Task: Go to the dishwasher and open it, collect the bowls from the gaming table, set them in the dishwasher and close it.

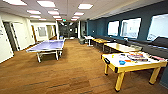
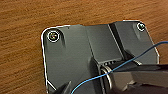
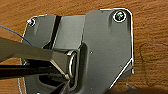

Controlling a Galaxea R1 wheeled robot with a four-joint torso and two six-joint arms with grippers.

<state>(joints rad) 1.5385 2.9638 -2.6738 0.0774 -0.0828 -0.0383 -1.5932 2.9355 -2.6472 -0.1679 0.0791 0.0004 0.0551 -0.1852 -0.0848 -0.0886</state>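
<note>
I see the gaming table [image 1: 130, 65] ahead to my right, its white top cluttered; what may be the bowls [image 1: 122, 62] sit near its near end, though they're blurry. I can't tell either claw's state. Driving in too close risks clipping the table's corner.

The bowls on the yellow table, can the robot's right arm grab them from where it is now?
Probably not yet. The gaming table stands off to the right across open wooden floor, with small things on it, and the wrist views show mostly a dark plate with floor around it.
</note>
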